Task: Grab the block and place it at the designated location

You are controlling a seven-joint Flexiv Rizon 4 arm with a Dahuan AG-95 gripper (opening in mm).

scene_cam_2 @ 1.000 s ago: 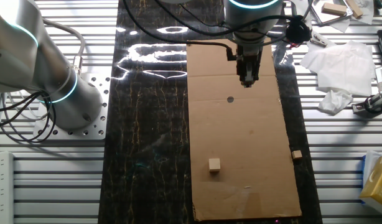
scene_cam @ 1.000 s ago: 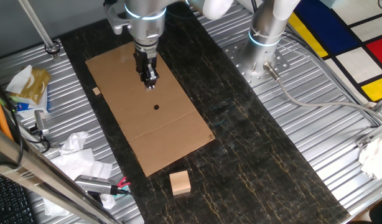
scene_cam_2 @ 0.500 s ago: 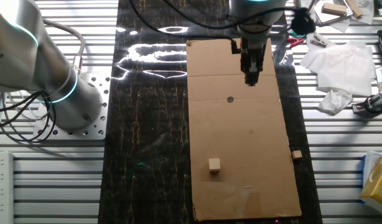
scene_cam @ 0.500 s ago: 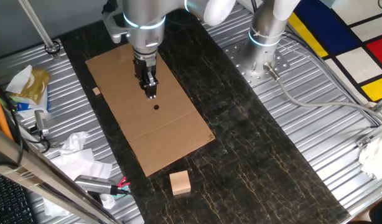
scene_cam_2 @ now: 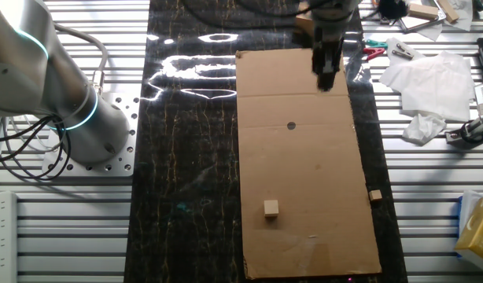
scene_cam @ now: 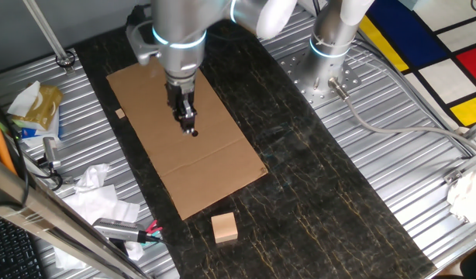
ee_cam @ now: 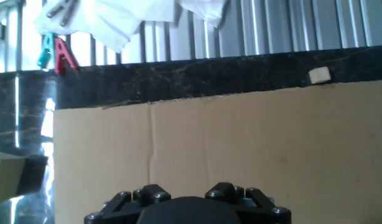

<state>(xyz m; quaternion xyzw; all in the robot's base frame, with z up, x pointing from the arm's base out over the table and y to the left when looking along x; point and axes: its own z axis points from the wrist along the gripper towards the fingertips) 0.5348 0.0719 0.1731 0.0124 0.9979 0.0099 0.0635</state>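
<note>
The block [scene_cam: 224, 228], a pale tan wooden cube, rests on the black table top just off the near end of the brown cardboard sheet [scene_cam: 215, 167]. The hand view catches its edge [ee_cam: 5, 177] at the far left. The other fixed view does not show it. My gripper [scene_cam: 191, 130] hangs over the middle of the sheet, fingers together and holding nothing. From the other side, the gripper [scene_cam_2: 326, 82] is beyond the black dot [scene_cam_2: 291, 125], the designated location. In the first fixed view the fingertips overlap that dot. The hand view shows only the gripper's black body.
A much smaller tan cube [scene_cam_2: 271, 207] lies on the cardboard's far end, and a tiny tan chip [scene_cam_2: 374, 195] lies beside the sheet. Crumpled tissue [scene_cam_2: 426, 86] and red and green clips [ee_cam: 57, 53] lie on the ribbed metal. A second arm's base [scene_cam_2: 76, 118] stands alongside.
My gripper has travelled along the cardboard towards the end where the block lies, away from the black dot. Nothing else has moved.
</note>
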